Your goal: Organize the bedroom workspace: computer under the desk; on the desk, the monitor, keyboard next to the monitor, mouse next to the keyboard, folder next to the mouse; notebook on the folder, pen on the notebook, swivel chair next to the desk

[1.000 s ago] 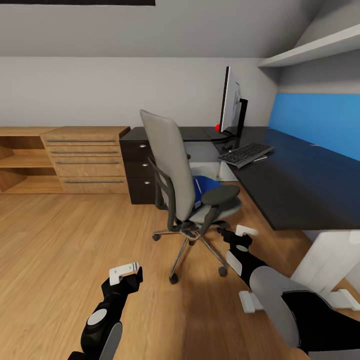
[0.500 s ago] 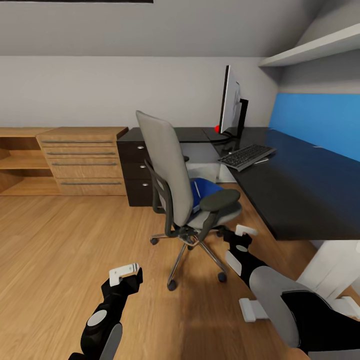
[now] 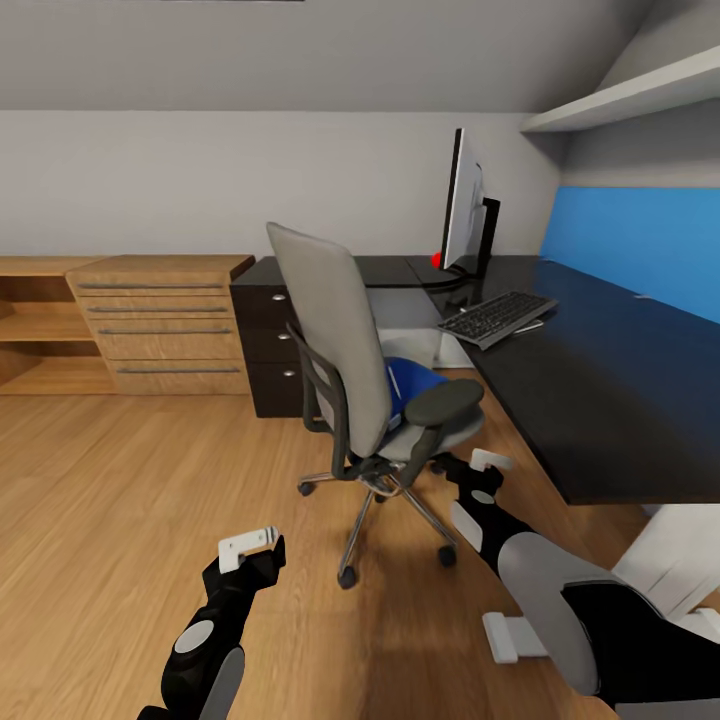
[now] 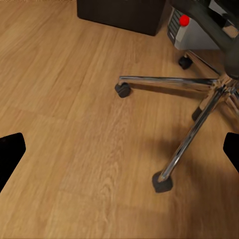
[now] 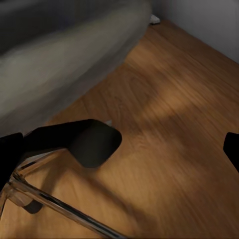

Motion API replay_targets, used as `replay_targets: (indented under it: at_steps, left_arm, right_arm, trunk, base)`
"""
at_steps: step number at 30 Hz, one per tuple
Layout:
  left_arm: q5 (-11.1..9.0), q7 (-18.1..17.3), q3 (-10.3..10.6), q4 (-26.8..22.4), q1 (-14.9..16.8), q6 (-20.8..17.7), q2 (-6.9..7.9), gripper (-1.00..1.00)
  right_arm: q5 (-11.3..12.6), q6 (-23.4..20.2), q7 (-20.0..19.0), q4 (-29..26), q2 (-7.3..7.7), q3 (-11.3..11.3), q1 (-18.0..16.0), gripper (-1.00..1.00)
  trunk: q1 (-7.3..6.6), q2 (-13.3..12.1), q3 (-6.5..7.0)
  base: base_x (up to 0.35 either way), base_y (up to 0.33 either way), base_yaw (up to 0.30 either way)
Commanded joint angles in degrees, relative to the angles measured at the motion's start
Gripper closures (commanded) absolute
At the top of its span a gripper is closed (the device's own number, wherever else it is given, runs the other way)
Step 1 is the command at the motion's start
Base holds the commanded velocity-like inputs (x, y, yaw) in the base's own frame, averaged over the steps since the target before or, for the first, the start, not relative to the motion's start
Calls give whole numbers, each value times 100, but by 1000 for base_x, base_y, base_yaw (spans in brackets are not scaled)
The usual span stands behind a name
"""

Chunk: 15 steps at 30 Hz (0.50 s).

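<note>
The swivel chair point(image 3: 335, 330) stands on the wood floor, its grey back towards me, beside the black desk point(image 3: 610, 380). On its seat lies the blue folder point(image 3: 412, 380) with a thin white pen point(image 3: 395, 377) on it. The monitor point(image 3: 462, 205) and the keyboard point(image 3: 497, 317) are on the desk. The grey computer point(image 3: 408, 308) sits under the desk behind the chair. I cannot make out the mouse or the notebook. My left gripper point(image 3: 250, 545) hangs open over the floor, short of the chair's chrome base point(image 4: 199, 119). My right gripper point(image 3: 485, 463) is open beside the seat point(image 5: 59, 59).
A wooden cabinet point(image 3: 165, 325) with bar handles and open shelves point(image 3: 35, 330) lines the back wall at left. Black drawers point(image 3: 262, 340) sit under the desk's far end. A white desk leg point(image 3: 680, 550) stands at right. A shelf point(image 3: 630, 95) hangs above the desk.
The whole view has shifted slightly, so the camera has moved closer to the chair and desk. Both grippers hold the same pose.
</note>
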<state>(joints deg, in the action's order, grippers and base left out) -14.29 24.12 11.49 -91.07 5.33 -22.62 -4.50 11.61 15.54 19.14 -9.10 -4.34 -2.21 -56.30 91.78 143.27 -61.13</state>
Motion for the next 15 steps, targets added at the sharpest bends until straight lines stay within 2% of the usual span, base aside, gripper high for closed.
replay_targets:
  at_steps: [1,9,15]
  left_arm:
    - [-56,49,9,-7,4,-14,2,-100]
    - [-56,49,9,-7,4,-14,2,-100]
    - [-60,49,7,-7,4,-14,2,-100]
  right_arm:
    - [52,28,10,5,-2,-27,-4,-100]
    - [52,28,10,13,-34,-34,-1,-100]
    - [52,28,10,6,-40,-34,4,-100]
  trunk:
    - [-1,2,-5]
    - [-1,2,-3]
    - [-1,2,13]
  base:
    - [24,0,0]
    - [5,0,17]
    - [0,0,136]
